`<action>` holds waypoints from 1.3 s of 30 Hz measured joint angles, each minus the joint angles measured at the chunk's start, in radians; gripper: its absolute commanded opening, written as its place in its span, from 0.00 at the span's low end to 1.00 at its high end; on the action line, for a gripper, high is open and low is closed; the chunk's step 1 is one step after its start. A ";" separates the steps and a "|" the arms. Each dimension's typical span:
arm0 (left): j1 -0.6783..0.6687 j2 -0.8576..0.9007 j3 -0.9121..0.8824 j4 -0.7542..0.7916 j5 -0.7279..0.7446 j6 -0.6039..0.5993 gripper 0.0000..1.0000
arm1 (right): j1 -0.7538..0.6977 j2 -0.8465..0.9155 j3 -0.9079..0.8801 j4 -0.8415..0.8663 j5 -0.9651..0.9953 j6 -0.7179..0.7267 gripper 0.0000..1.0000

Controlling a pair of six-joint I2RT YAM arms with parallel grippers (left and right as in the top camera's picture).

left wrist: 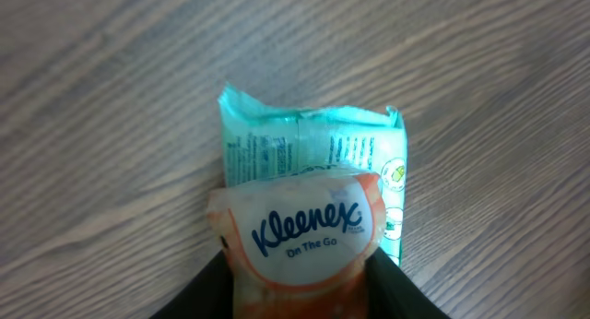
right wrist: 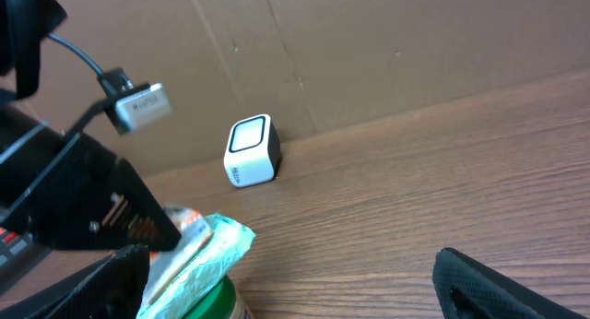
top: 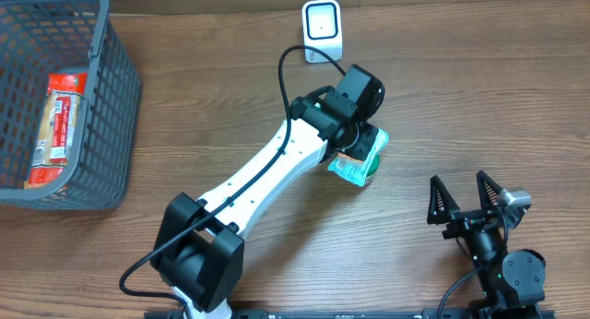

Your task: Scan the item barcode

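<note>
Left gripper hangs over the middle of the surface with its fingers set on either side of the tissue pack. They are hard against the pack's edges. The wrist view crops the fingers at the bottom of the frame, but they are truly pinching the pack.

At the far left stands a grey basket with a red packet lying inside it. It is well apart from the action.

Further right, at the far edge of the surface, is the small white scanner. The right wrist view shows it standing in front of a cardboard backdrop.

Just right of the scanner, and nearer the robot, the left arm reaches out to the tissue pack. The pack is held above the wood with its branded face up. The teal wrapper shows only fine print, and no barcode shows on that face.

At the lower right, the right gripper is spread wide and empty, and it points roughly toward the pack and scanner.

As for progress, I judge that only the reach to the pack and the grasp are done. The pack is held in the left gripper, apart from the scanner, and nothing has been presented to its window. What remains is carrying the pack to the scanner, and turning it so the face with the code meets the reader.
</note>
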 measured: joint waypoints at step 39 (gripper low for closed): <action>0.152 -0.002 -0.304 -0.020 -0.625 -0.065 0.30 | 0.000 0.000 0.000 0.000 0.000 0.000 1.00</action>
